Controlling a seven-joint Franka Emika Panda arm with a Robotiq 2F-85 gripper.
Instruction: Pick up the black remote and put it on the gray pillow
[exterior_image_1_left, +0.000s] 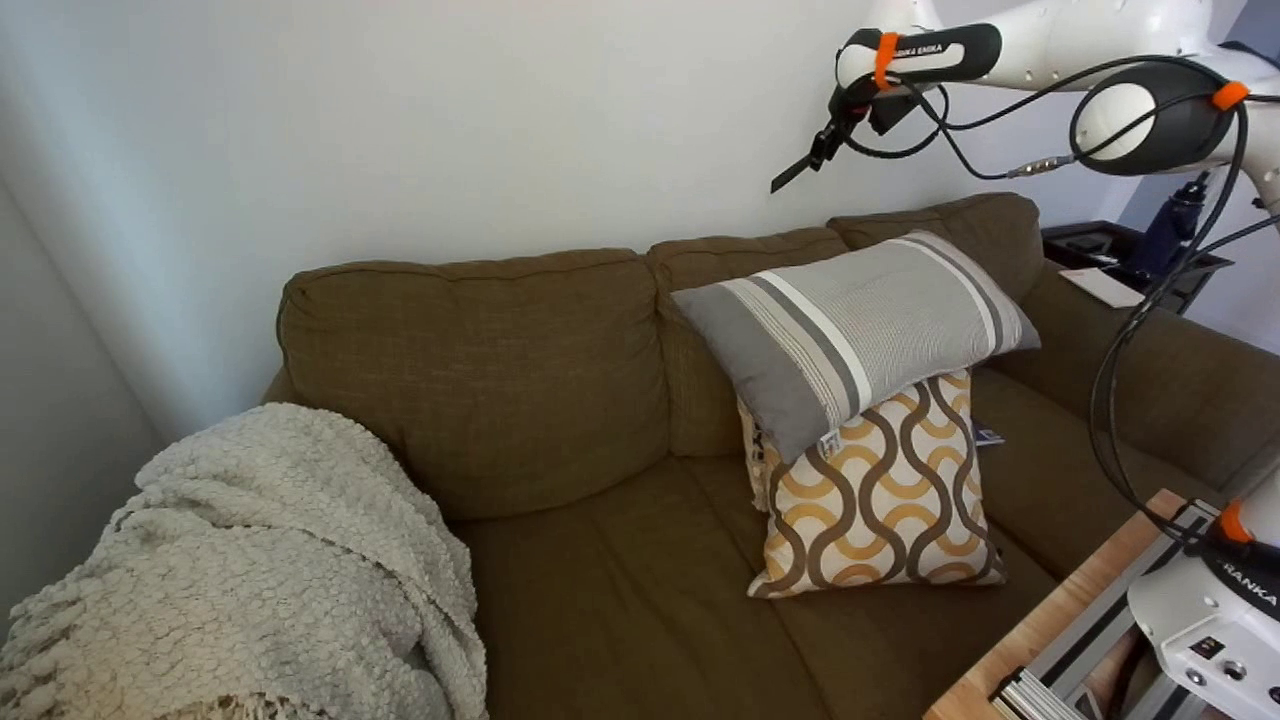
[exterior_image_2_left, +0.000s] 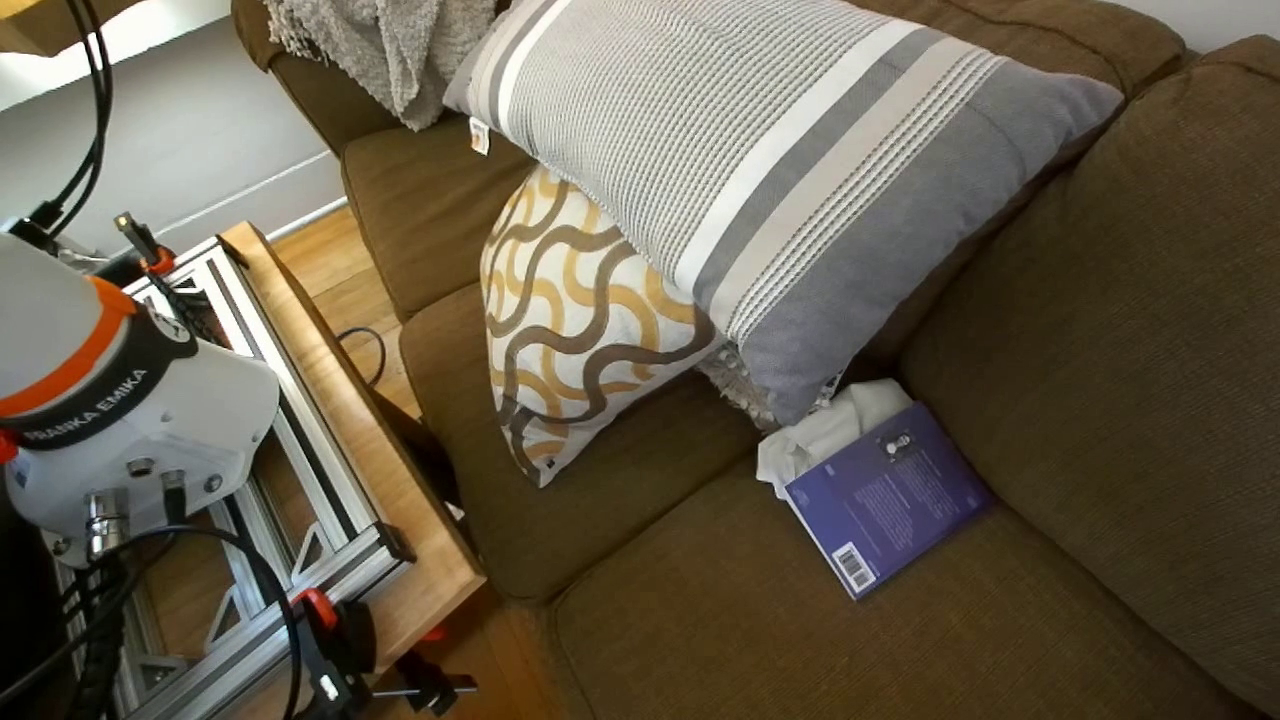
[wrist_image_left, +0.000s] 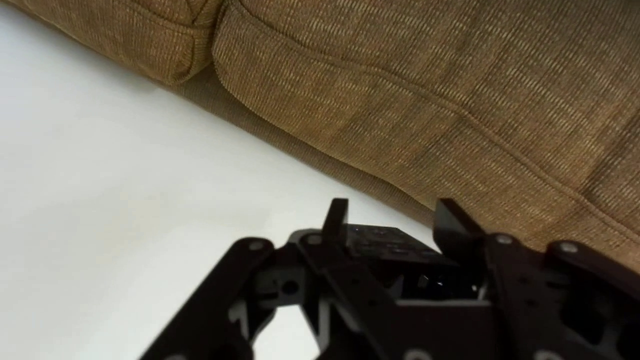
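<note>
The black remote (wrist_image_left: 385, 242) sits between the two fingers of my gripper (wrist_image_left: 392, 220) in the wrist view, with faint buttons on its face. In an exterior view the remote (exterior_image_1_left: 790, 176) sticks out, tilted down, from the gripper (exterior_image_1_left: 823, 148). The gripper is shut on it, high near the wall and above the sofa back. The gray pillow (exterior_image_1_left: 880, 315), with paler stripes, lies tilted below and to the right of the gripper in that view. It also shows in an exterior view (exterior_image_2_left: 690, 120), where gripper and remote are out of view.
A mustard-and-white patterned cushion (exterior_image_1_left: 890, 490) is under the gray pillow on the brown sofa (exterior_image_1_left: 480, 380). A whitish blanket (exterior_image_1_left: 280, 560) covers the sofa's near end. A purple book (exterior_image_2_left: 890, 495) lies on the seat. The robot's base stands on a wooden table (exterior_image_2_left: 400, 560).
</note>
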